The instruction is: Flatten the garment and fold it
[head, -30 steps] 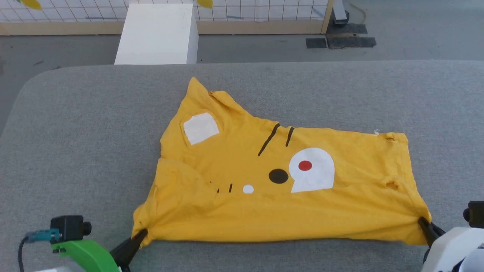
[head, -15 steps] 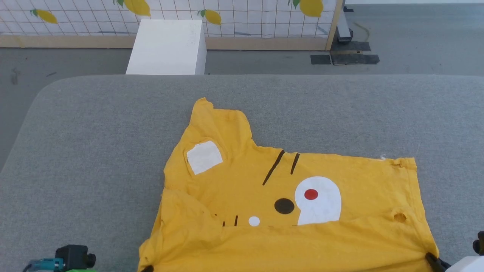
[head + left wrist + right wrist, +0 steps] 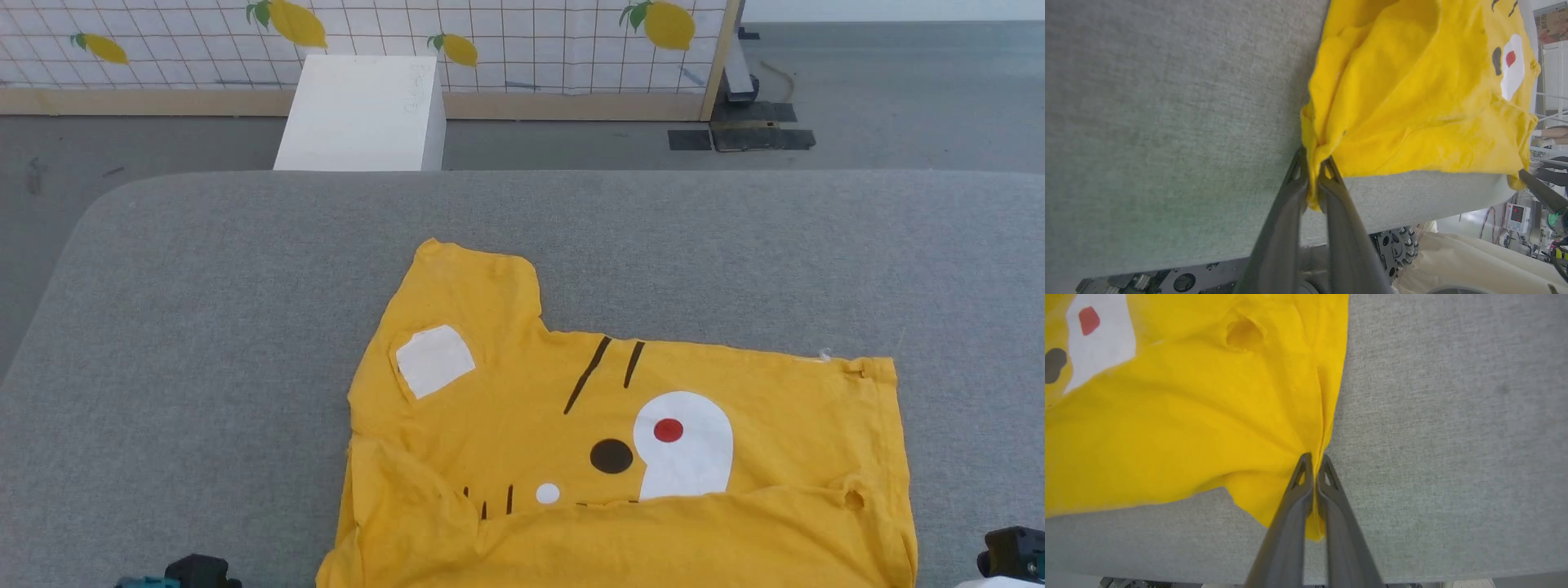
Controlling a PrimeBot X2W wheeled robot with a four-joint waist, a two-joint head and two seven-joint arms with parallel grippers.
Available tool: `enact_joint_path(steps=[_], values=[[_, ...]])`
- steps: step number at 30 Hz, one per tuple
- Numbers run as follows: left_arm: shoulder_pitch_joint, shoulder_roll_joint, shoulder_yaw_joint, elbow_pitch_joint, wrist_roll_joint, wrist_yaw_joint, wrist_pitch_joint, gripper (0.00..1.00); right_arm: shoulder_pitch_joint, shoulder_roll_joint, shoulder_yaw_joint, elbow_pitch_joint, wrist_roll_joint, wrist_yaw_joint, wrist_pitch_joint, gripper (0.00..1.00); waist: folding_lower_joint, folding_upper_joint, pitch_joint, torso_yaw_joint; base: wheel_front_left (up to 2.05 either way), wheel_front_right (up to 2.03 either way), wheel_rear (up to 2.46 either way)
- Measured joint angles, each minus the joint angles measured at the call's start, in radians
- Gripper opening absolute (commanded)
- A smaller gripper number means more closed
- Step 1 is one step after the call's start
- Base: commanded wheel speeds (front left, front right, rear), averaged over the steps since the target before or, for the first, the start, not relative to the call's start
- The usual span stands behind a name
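Note:
The garment [image 3: 620,457], a mustard-yellow T-shirt with a cartoon face, lies on the grey table [image 3: 204,327], its near edge running off the bottom of the head view. One sleeve points to the far side. In the left wrist view my left gripper [image 3: 1312,165] is shut on a bunched corner of the garment [image 3: 1412,102] near the table's front edge. My right gripper [image 3: 1314,459] is shut on the other near corner of the garment [image 3: 1188,408], the cloth pinched between both fingers. The right gripper's dark finger [image 3: 1541,192] also shows in the left wrist view.
A white box [image 3: 363,114] stands on the floor beyond the table, before a lemon-printed grid panel [image 3: 490,41]. Dark floor plates [image 3: 743,139] lie at the back right. Bare table stretches to the left and behind the shirt. The table's front edge [image 3: 1167,555] lies just below both gripped corners.
The head camera has tilted up, so both grippers have dropped below that view. The shirt sits nearer the front edge, its far sleeve lying flatter and its near hem more slack.

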Motion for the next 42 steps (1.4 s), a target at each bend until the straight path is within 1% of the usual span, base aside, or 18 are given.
enact_joint_path(steps=[1,2,3,6,9,12,15,17,18,20,22,24,27,30,33,36,39,42], values=[[-0.005,-0.003,0.000,0.006,0.001,0.000,-0.006,0.30,-0.001,0.000,-0.001,0.004,0.001,0.000,-0.008,0.48,0.0000,0.0000,0.000,0.000,0.00,0.00,0.00],[-0.012,-0.009,0.003,0.012,0.003,-0.001,-0.018,0.49,-0.005,0.000,-0.001,0.010,0.002,0.000,-0.016,0.93,0.0000,0.0000,0.001,-0.001,0.00,0.00,0.00],[-0.017,-0.014,0.006,0.016,0.003,-0.005,-0.026,1.00,-0.008,0.000,-0.001,0.013,0.002,0.000,-0.023,1.00,0.0000,0.0000,0.001,-0.001,0.00,0.00,0.00],[-0.027,-0.019,0.015,0.013,0.003,-0.016,-0.037,1.00,-0.019,0.000,-0.006,0.012,0.011,0.000,-0.039,1.00,0.0000,0.0000,0.002,-0.002,0.00,0.00,0.00],[-0.027,-0.016,0.025,0.002,0.003,-0.018,-0.047,1.00,-0.021,0.000,-0.015,-0.012,0.017,0.000,-0.040,1.00,0.0000,0.0000,0.002,-0.002,0.00,0.00,0.00],[-0.015,-0.005,0.053,-0.046,0.003,-0.018,-0.075,1.00,-0.019,0.000,-0.030,-0.071,0.052,0.000,-0.029,1.00,0.0000,0.0000,0.002,-0.001,0.00,0.00,0.00],[-0.002,0.010,0.098,-0.122,0.033,-0.018,-0.154,1.00,-0.021,0.000,-0.055,-0.170,0.049,0.000,-0.056,1.00,0.0000,0.0000,0.007,0.000,0.00,0.00,0.00],[-0.003,0.012,0.135,-0.170,0.079,-0.019,-0.245,1.00,-0.027,-0.001,-0.065,-0.226,0.015,0.000,-0.109,1.00,0.0000,0.0000,0.012,0.001,0.00,0.00,0.00],[-0.005,0.011,0.145,-0.193,0.115,-0.028,-0.295,1.00,-0.035,-0.001,-0.064,-0.245,-0.002,0.000,-0.146,1.00,0.0000,0.0000,0.016,0.001,0.00,0.00,0.00],[-0.013,-0.004,0.166,-0.221,0.184,-0.033,-0.407,1.00,-0.050,-0.001,-0.053,-0.272,-0.044,0.000,-0.224,1.00,0.0000,0.0000,0.022,0.003,0.00,0.00,0.00],[-0.029,-0.020,0.176,-0.232,0.275,-0.030,-0.523,1.00,-0.065,-0.001,-0.034,-0.277,-0.090,0.000,-0.308,1.00,0.0000,0.0000,0.028,0.005,0.00,0.00,0.00],[-0.049,-0.059,0.173,-0.236,0.335,-0.025,-0.629,1.00,-0.072,-0.001,-0.009,-0.266,-0.130,0.000,-0.394,1.00,0.0000,0.0000,0.035,0.006,0.00,0.00,0.00],[-0.066,-0.092,0.156,-0.226,0.434,-0.014,-0.716,1.00,-0.072,0.000,0.033,-0.232,-0.174,0.000,-0.500,1.00,0.0000,0.0000,0.041,0.008,0.00,0.00,0.00],[-0.082,-0.109,0.154,-0.216,0.556,0.001,-0.744,1.00,-0.072,0.001,0.058,-0.192,-0.229,0.000,-0.603,1.00,0.0000,0.0000,0.044,0.006,0.00,0.00,0.00],[-0.093,-0.151,0.163,-0.217,0.625,0.000,-0.746,1.00,-0.072,0.000,0.069,-0.149,-0.263,0.000,-0.677,1.00,0.0000,0.0000,0.047,0.002,0.00,0.00,0.00],[-0.102,-0.180,0.175,-0.215,0.669,-0.024,-0.749,1.00,-0.071,0.000,0.082,-0.110,-0.263,0.000,-0.716,1.00,0.0000,0.0000,0.053,-0.004,0.00,0.00,0.00],[-0.141,-0.175,0.184,-0.206,0.686,-0.050,-0.749,1.00,-0.071,0.000,0.087,-0.087,-0.262,0.000,-0.739,1.00,0.0000,0.0000,0.066,-0.009,0.00,0.00,0.00],[-0.206,-0.140,0.185,-0.173,0.685,-0.063,-0.734,1.00,-0.076,0.000,0.086,-0.077,-0.262,0.000,-0.753,1.00,0.0000,0.0000,0.082,-0.016,0.00,0.00,0.00]])
